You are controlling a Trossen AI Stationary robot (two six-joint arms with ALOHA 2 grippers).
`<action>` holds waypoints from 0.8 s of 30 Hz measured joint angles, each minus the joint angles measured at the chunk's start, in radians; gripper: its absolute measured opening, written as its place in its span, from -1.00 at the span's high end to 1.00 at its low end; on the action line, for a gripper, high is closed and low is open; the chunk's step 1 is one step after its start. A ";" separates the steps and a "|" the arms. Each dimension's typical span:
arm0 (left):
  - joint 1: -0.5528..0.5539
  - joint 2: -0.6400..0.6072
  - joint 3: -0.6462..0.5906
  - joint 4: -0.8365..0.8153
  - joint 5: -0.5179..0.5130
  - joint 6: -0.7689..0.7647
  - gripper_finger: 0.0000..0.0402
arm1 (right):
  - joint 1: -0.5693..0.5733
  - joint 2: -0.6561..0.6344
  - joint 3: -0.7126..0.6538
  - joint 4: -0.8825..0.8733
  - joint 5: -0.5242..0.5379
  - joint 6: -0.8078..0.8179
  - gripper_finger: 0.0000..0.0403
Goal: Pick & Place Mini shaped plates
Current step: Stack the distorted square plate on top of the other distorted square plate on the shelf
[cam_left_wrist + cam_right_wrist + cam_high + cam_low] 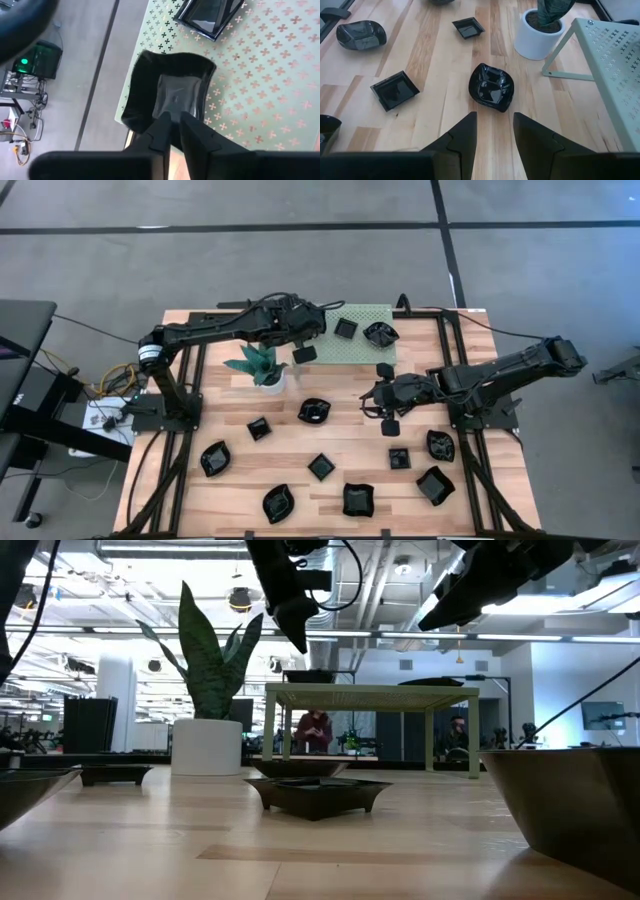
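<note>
High view. The worktop [300, 450] carries a green perforated shelf [362, 352] at its far edge and a potted plant [262, 367] just beside the shelf's left end. Two mini shaped plates lie on the shelf: a square plate [345, 328] and a rounded plate [380, 334]. A third, the held plate [305, 353], sits at the shelf's far-left corner under the left gripper [303, 348]. Other black plates are spread over the near half of the worktop, among them a leaf-like plate [314, 411] near the middle. The right gripper [388, 398] hangs over the worktop in front of the shelf's right end.

Low view. The shelf [372, 695] stands on its legs behind a dark plate [316, 793]; the plant [208, 730] stands left of it. Both arms enter from above. People show in the room beyond.

Left wrist view. The left gripper [174, 131] has its fingers [161, 131] set closely on the rim of the held plate [170, 95], which overhangs the shelf's [260, 90] edge; whether they pinch or have just let go cannot be told.

Right wrist view. The right gripper [494, 134] is spread with nothing between its fingers, to the right of the leaf-like plate [491, 87]; a square dish [395, 90] lies well apart from it.
</note>
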 joint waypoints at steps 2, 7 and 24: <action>-0.003 0.000 0.000 0.002 0.000 -0.001 0.70 | 0.000 0.000 0.000 -0.001 0.000 0.000 0.39; -0.029 0.000 0.000 0.062 0.000 -0.027 0.56 | 0.000 0.000 0.000 -0.001 0.000 0.000 0.39; -0.377 -0.008 0.000 0.048 0.162 -0.279 0.49 | 0.000 0.000 0.000 -0.004 0.000 -0.001 0.39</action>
